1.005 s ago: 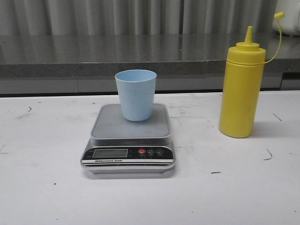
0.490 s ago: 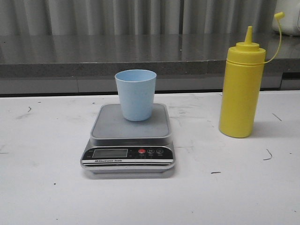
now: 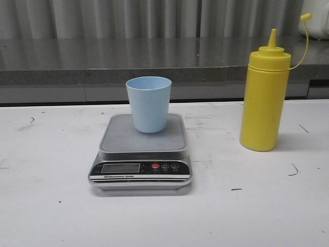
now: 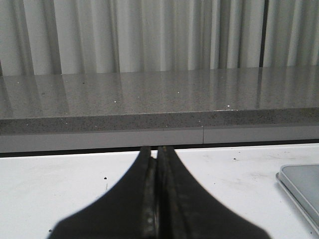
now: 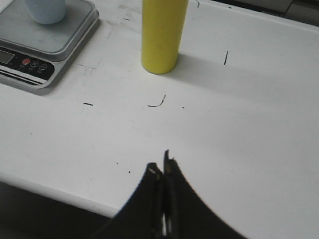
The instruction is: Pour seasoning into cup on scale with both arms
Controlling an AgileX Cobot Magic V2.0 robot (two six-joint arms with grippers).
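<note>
1. On the white table [image 3: 51, 216], the pale blue cup [image 3: 149, 103] stands upright on the scale [image 3: 141, 154]; the yellow squeeze bottle [image 3: 263, 98] stands well apart to the robot's right, its cap hanging off on its tether.
2. Both pincers are pressed together and empty — left pincer [image 4: 156, 154], right pincer [image 5: 162, 169] — neither near anything.
3. To do this well, the right pincer should probably part first, then take the bottle mid-body — squarely, not at the nozzle.
4. The scale's front strip seems to read "Electronic Scale"; the display is blank.
</note>
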